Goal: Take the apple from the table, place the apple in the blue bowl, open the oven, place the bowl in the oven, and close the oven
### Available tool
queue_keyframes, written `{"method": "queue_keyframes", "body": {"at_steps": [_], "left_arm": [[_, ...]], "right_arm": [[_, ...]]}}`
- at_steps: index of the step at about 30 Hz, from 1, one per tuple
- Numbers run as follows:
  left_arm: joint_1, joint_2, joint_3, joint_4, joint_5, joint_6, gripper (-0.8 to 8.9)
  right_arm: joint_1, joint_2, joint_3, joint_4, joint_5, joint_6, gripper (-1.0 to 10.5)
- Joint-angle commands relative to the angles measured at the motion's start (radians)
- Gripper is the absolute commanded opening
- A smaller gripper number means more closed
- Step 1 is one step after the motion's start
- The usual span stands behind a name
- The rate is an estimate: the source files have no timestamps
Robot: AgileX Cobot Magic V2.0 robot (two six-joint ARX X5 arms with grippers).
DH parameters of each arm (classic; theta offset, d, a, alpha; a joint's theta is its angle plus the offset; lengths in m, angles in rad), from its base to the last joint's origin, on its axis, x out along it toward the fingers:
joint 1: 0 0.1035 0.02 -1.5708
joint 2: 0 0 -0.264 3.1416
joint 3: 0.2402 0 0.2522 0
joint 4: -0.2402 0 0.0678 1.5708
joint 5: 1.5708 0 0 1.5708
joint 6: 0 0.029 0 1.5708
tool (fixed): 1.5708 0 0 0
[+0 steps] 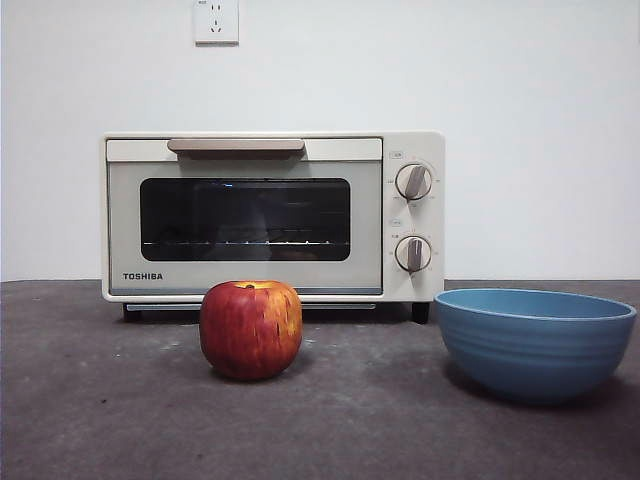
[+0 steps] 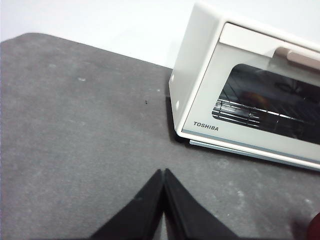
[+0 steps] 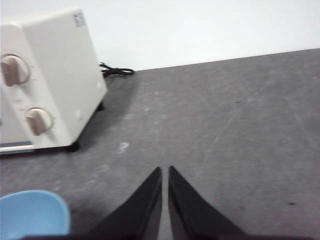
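Observation:
The red apple (image 1: pixel 250 328) with yellow streaks stands on the dark grey table (image 1: pixel 100 400), in front of the oven. To its right sits the blue bowl (image 1: pixel 535 340), with nothing in it that I can see. The cream Toshiba oven (image 1: pixel 272 215) stands behind both with its door closed. Neither arm shows in the front view. My left gripper (image 2: pixel 163 172) hovers shut over bare table off the oven's (image 2: pixel 250 95) left end; a sliver of the apple (image 2: pixel 315 227) shows at the picture's corner. My right gripper (image 3: pixel 165 170) is shut over the table beside the bowl (image 3: pixel 30 212) and the oven's knob end (image 3: pixel 45 80).
A white wall with a power socket (image 1: pixel 216 20) rises behind the oven. The oven's black cord (image 3: pixel 116 71) lies on the table behind its right side. Two round knobs (image 1: pixel 413 182) sit on the oven's right panel.

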Motion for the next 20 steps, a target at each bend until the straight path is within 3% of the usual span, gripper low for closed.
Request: {"method": "queue_keyframes", "body": {"at_steps": [1, 6, 15, 20], "left_arm": [[0.004, 0.0, -0.021, 0.009, 0.005, -0.098, 0.07], [0.004, 0.004, 0.061, -0.092, 0.061, -0.142, 0.07], [0.002, 0.143, 0.319, -0.251, 0.167, -0.123, 0.07], [-0.017, 0.268, 0.467, -0.366, 0.248, -0.051, 0.07]], "right_arm": [[0.002, -0.003, 0.001, 0.006, -0.041, 0.082, 0.1], [0.002, -0.002, 0.047, 0.003, -0.071, 0.201, 0.0], [0.002, 0.087, 0.265, -0.119, -0.174, 0.211, 0.0], [0.005, 0.214, 0.444, -0.247, -0.291, 0.149, 0.0]]}}
